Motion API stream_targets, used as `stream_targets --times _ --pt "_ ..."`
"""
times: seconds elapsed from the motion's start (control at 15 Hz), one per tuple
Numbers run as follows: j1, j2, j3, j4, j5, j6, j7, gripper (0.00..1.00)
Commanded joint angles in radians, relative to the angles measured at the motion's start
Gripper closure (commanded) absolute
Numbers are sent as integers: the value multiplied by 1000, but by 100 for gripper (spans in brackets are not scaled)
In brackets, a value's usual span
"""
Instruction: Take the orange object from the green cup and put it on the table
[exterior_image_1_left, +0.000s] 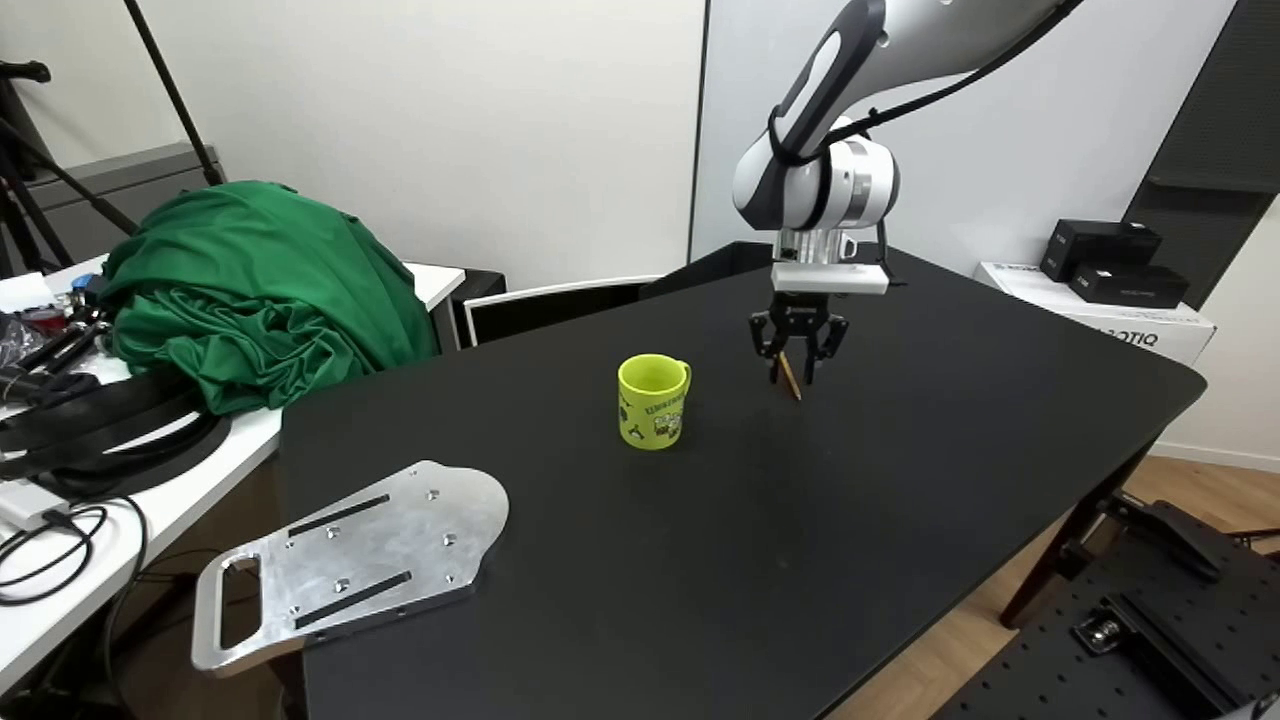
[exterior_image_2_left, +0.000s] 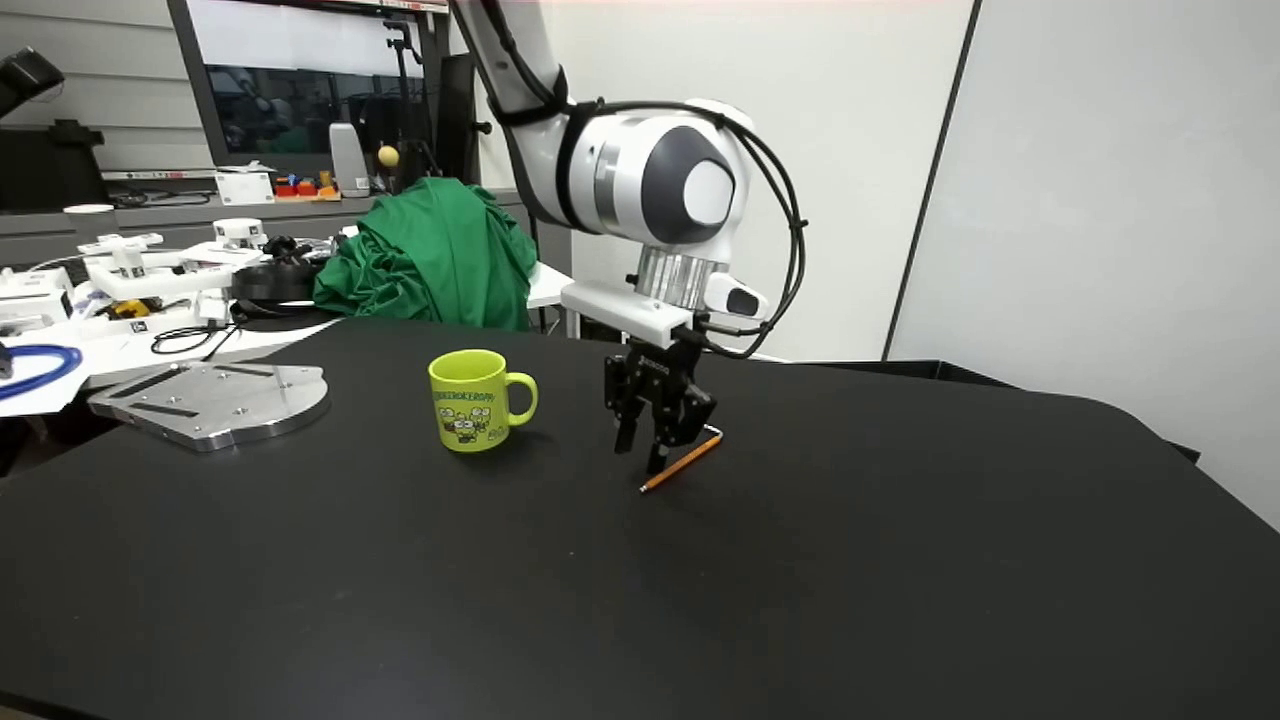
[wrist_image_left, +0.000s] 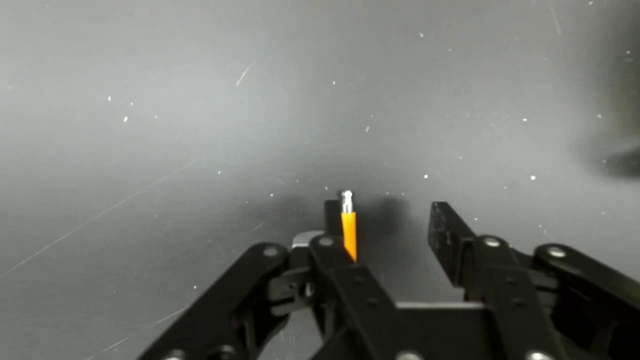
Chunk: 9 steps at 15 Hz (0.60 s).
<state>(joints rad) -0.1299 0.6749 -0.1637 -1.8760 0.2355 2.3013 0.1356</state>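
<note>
Black two-finger gripper: fingers pointing down, spread wide, visible gap btwn them. Right by one finger: thin straight orange pencil w/ silvery metal tip on one end; whitish bit at other end, unclear what. Pencil lies on large matte black tabletop w/ rounded corners; wrist view shows only its silvery-tip end, rest hidden by finger, can't tell if they touch. Gripper hangs below white/grey robot arm. Lime-green cylindrical cup w/ handle, lettering + cartoon print stands upright on tabletop, in both ext views, apart from gripper & pencil. Farther out, flat silver metal plate w/ slots + holes at tabletop edge, its handle end overhanging. Past that, white side desk, cluttered, w/ big dark green cloth heap on it. In an ext view, beyond the far tabletop side: white carton w/ two small black boxes on top; black perforated board low in the corner, beside tabletop
</note>
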Motion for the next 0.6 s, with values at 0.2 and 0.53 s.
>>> stream_targets --times 0.2,0.53 --pt "-15 -80 26 1 -11 -117 6 24" --pt "-14 -140 30 -15 -8 -175 3 5"
